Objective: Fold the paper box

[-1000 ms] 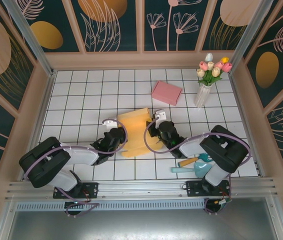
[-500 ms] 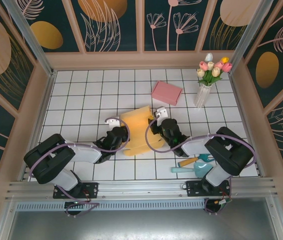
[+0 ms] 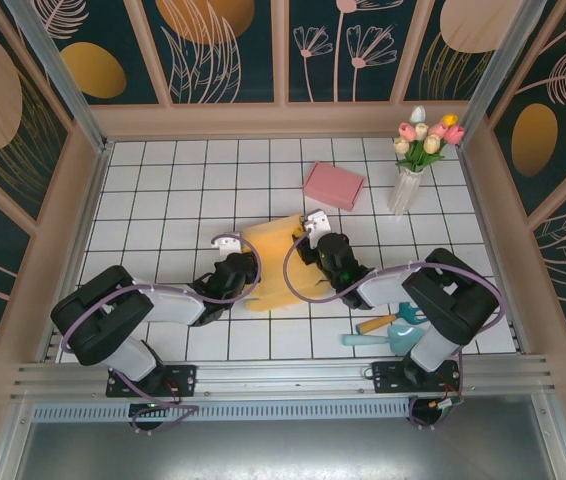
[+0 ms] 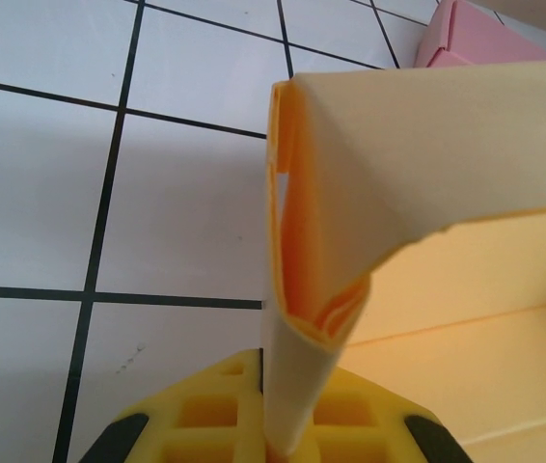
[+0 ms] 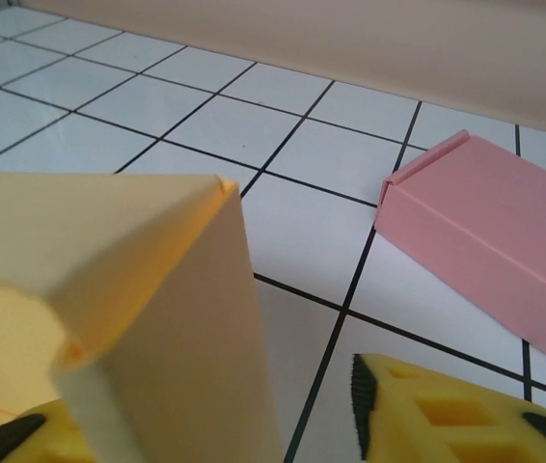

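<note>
The white-tiled worktop (image 3: pixel 163 200) carried everything. The yellow paper box (image 3: pixel 273 262), half folded, sat about midway between the left and right edges and somewhat nearer the near edge than the far one, with 1 arm on each side of it. In the left wrist view we saw 1 of its walls standing upright with a folded flap curled inside it. A pink box (image 3: pixel 333 185), closed and flat, lay beyond it toward the far edge, right of the middle and apart from the yellow one. A clear vase of tulips (image 3: pixel 403 190) stood near the far right corner. A teal tool (image 3: pixel 388 338) and an orange-handled one (image 3: pixel 375 324) lay together near the near right corner, beside the right arm.

The left claw (image 4: pixel 278 429) was pressed together on the left wall of the paper box, pinching the thin card between its yellow fingers (image 4: pixel 196 415). The right claw (image 5: pixel 225 424) stood spread at the box's right side: a corner of the box rose by 1 finger, and the other finger (image 5: pixel 447 415) stood clear of the card.
</note>
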Motion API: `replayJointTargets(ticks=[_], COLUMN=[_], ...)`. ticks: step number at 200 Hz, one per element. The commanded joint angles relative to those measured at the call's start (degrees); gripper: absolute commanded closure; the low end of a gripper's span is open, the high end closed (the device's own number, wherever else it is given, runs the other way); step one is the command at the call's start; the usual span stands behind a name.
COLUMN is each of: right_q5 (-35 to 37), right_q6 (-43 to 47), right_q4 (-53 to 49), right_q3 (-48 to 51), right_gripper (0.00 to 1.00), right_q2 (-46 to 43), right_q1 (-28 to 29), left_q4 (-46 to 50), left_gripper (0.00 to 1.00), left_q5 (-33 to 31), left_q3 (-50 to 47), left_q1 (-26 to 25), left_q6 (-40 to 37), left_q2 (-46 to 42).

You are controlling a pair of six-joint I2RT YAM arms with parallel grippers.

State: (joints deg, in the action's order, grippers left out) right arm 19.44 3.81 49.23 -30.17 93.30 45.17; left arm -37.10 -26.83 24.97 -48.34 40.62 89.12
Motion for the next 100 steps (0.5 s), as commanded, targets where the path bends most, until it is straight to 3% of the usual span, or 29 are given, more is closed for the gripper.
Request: replayJointTargets(ticks=[1, 62, 100], right_q5=[0.0, 3.7, 11.6], right_q6=[2.1, 2.5, 2.1], right_q4=[-2.1, -4.3, -4.4], right_q3=[-0.7, -1.7, -4.0], right_gripper=[0.52, 0.52, 0.57], right_q2=[-2.4, -4.2, -0.9], right_q1=[0.2, 0.2, 0.8], left_q4=[-1.0, -0.8, 0.0], left_gripper=[1.00, 1.00, 1.00], left_q5=[0.7, 0.7, 0.5], left_q3=[1.3, 2.2, 2.9], left_q1=[-0.3, -0.2, -0.2], left_q6=[0.6, 0.5, 0.5], left_q2=[0.7, 2.2, 2.5])
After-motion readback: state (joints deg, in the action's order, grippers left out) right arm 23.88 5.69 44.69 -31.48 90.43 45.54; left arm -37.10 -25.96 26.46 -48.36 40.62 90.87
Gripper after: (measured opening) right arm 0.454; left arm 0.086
